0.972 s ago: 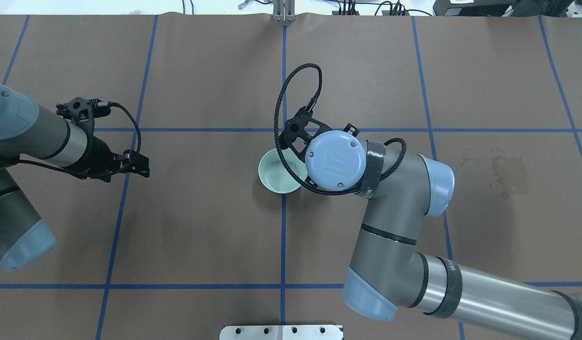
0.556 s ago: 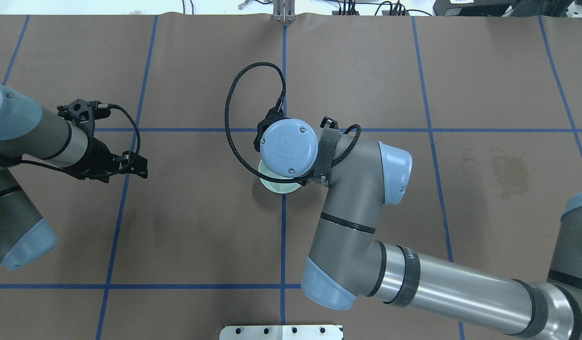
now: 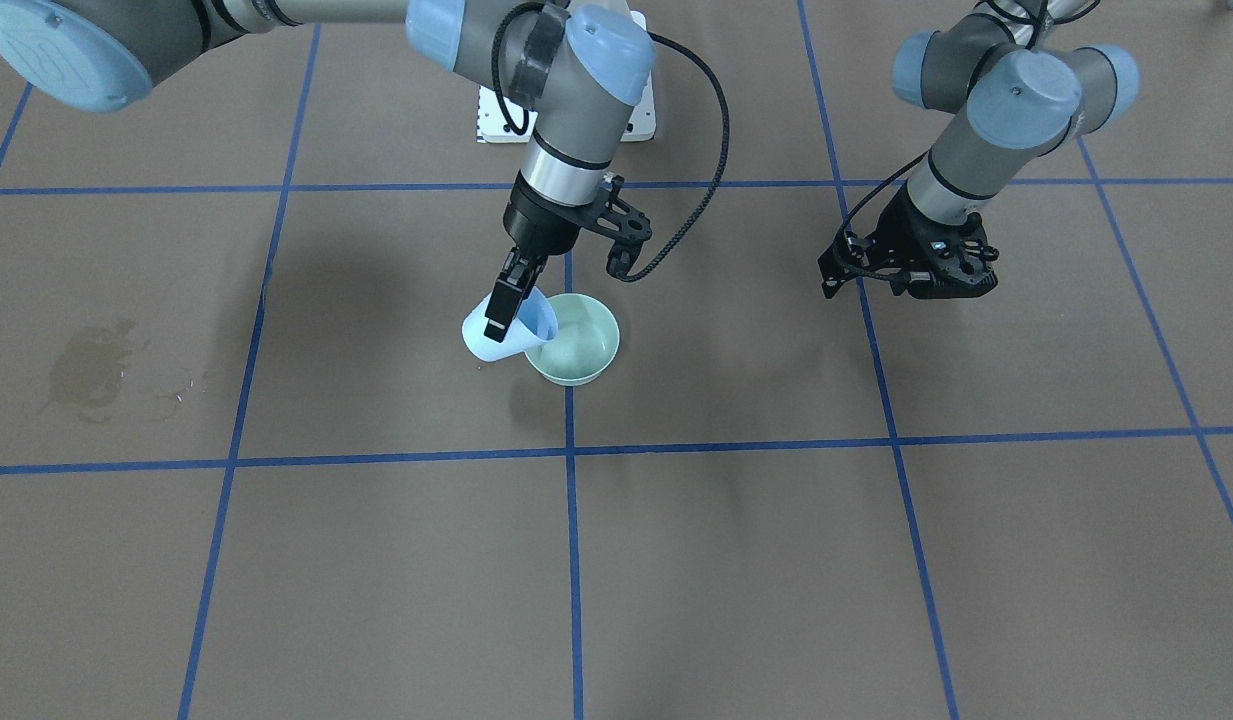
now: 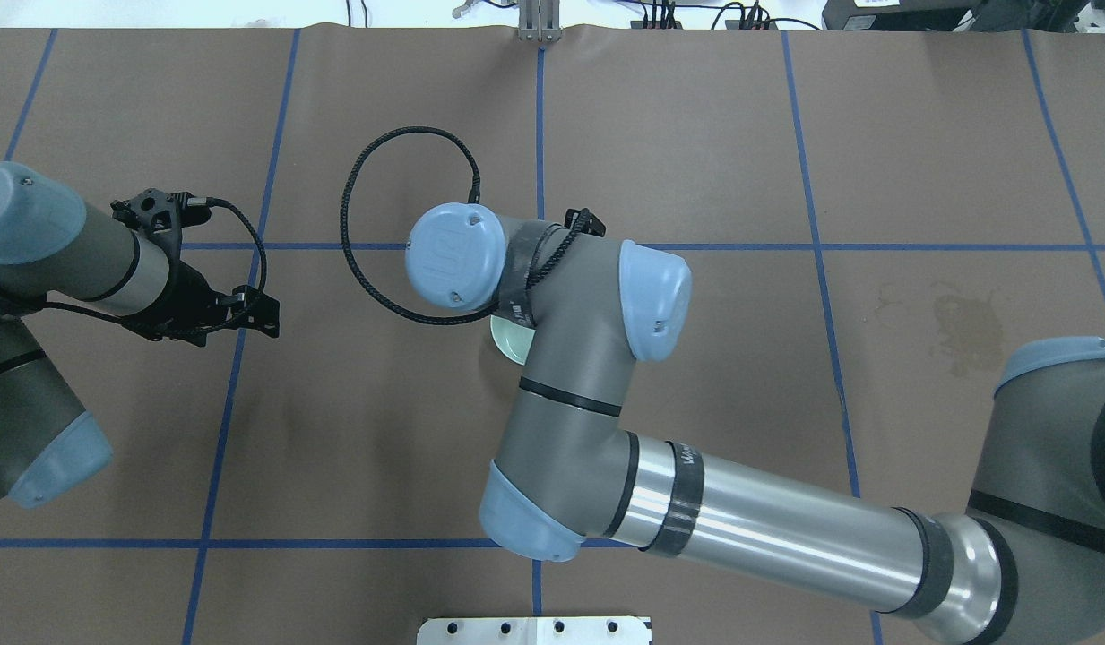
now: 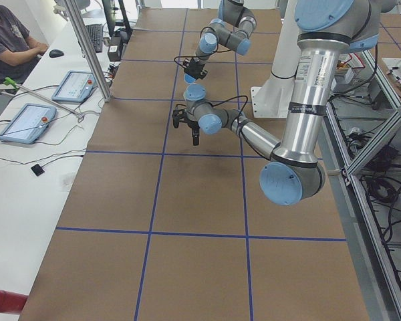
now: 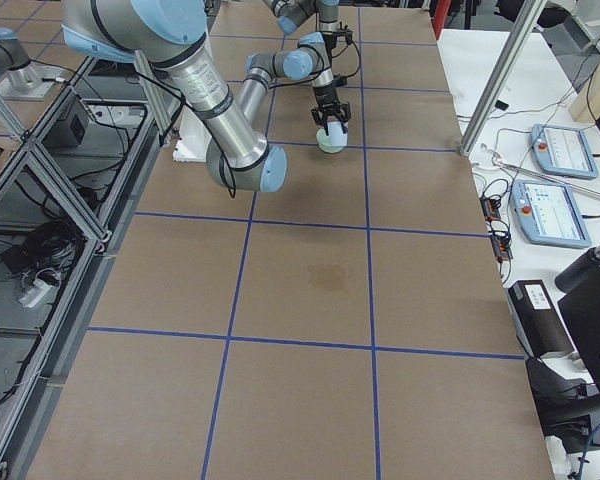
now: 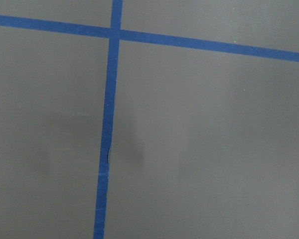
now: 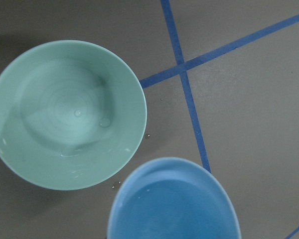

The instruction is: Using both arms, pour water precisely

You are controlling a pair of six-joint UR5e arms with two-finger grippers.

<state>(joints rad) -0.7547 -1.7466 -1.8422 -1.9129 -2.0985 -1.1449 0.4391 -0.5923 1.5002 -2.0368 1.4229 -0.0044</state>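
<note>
My right gripper (image 3: 502, 318) is closed around the sides of a light blue cup (image 3: 504, 340), which leans toward a mint green bowl (image 3: 577, 340) beside it. In the right wrist view the cup (image 8: 174, 204) sits just below the bowl (image 8: 67, 114). Water (image 8: 77, 149) shows as faint glints and drops on the bowl's bottom. From overhead the right arm covers the cup, and only a sliver of the bowl (image 4: 507, 340) shows. My left gripper (image 4: 261, 313) hangs open and empty far to the left, over bare table.
Brown paper with blue tape lines (image 4: 539, 430) covers the table. A dried stain (image 4: 964, 327) lies on the right half. Small droplets (image 8: 147, 135) dot the paper by the bowl. A person sits at a side desk (image 5: 13, 40) with tablets.
The right arm's wrist has swung left across the bowl and now covers nearly all of it from overhead. The left arm has barely moved.
</note>
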